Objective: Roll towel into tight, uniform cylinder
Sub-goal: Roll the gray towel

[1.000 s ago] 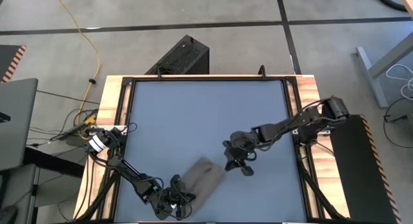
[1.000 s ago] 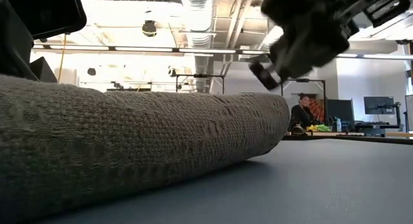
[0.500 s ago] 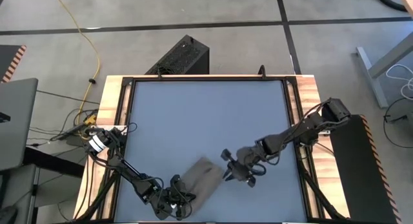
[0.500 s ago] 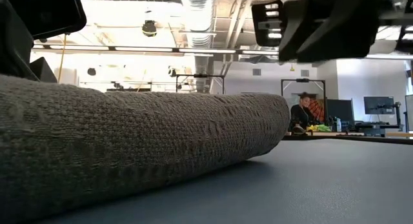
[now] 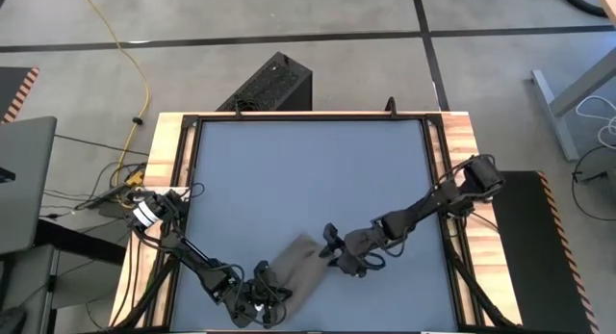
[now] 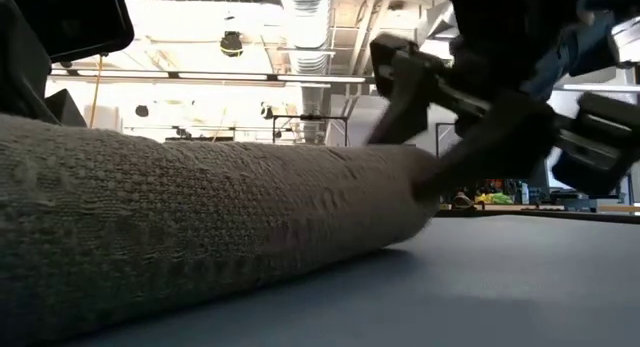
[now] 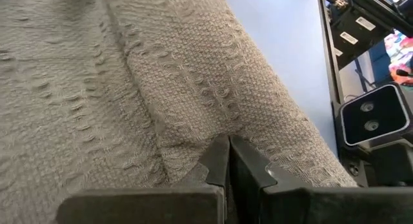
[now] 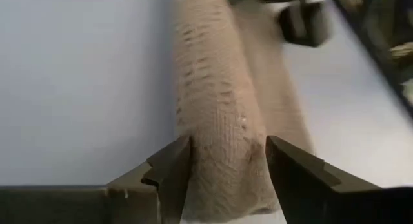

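While my left gripper presses its fingers together onto the rolled taupe woven towel near the table's front edge, my right gripper straddles its far end—fingers spread—to steady it.

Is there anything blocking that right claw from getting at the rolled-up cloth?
Nothing visible stands in the way. The right gripper is already at the end of the towel, its open fingers on either side of the roll. The left gripper is at the towel's other end, fingers closed together against the fabric.
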`<state>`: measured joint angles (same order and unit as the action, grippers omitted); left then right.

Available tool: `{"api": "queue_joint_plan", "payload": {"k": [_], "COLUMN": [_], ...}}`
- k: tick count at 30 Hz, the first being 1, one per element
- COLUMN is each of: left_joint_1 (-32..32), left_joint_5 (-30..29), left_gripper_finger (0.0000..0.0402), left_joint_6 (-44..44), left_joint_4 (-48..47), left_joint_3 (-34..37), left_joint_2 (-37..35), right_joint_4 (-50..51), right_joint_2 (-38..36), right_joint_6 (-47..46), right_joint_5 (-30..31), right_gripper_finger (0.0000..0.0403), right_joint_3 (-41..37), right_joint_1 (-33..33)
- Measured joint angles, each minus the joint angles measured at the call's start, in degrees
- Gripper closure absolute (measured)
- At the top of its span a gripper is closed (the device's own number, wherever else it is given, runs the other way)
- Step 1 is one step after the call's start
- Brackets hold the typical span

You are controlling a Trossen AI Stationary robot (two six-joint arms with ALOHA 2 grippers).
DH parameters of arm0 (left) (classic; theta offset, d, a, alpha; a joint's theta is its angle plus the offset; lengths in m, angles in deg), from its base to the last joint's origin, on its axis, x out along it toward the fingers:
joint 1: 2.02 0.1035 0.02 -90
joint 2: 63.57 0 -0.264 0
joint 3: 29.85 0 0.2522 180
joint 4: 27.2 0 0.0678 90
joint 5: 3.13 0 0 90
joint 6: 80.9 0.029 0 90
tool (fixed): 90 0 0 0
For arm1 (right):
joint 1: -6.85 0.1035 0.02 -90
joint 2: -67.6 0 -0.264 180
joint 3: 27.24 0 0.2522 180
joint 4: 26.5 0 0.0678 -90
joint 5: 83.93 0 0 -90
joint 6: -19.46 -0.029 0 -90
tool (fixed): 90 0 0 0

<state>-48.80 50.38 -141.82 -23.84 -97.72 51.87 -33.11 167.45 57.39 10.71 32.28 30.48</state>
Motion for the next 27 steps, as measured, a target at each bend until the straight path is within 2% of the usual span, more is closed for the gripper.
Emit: {"api": "queue_joint_plan", "payload": {"k": [2,9,12,15,18,19,24,27], "left_joint_1": [0.00,0.00,0.00,0.00,0.00,0.00,0.04,0.04], "left_joint_5": [0.24,0.31,0.56,1.58,1.81,2.16,5.77,7.19], "left_gripper_finger": [0.0401,0.0401,0.0401,0.0401,0.0401,0.0401,0.0401,0.0402], "left_joint_6": [-0.38,-0.24,0.12,0.01,-0.52,-0.77,-1.92,-1.73], "left_joint_4": [0.05,0.18,0.18,0.43,0.47,0.48,0.73,1.35], "left_joint_3": [0.00,0.00,0.00,-0.02,-0.02,-0.03,-0.07,-0.07], "left_joint_2": [0.00,0.02,0.02,0.00,0.00,0.00,-0.13,-0.13], "right_joint_4": [-3.00,-3.51,-6.05,-5.83,-1.73,0.41,13.88,21.32], "right_joint_2": [0.96,5.42,7.81,8.72,7.91,7.63,6.49,7.23], "right_joint_6": [-0.19,-0.61,-2.25,-6.58,-11.45,-13.06,-23.23,-28.75], "right_joint_5": [1.77,0.90,1.29,1.16,-1.72,-3.06,-9.44,-16.56], "right_gripper_finger": [0.0175,0.0183,0.0209,0.0265,0.0337,0.0345,0.0345,0.0345], "right_joint_3": [0.05,0.07,0.19,1.46,2.84,3.54,8.51,12.44], "right_joint_1": [0.16,0.38,0.38,0.37,0.51,0.51,-0.23,-1.91]}}
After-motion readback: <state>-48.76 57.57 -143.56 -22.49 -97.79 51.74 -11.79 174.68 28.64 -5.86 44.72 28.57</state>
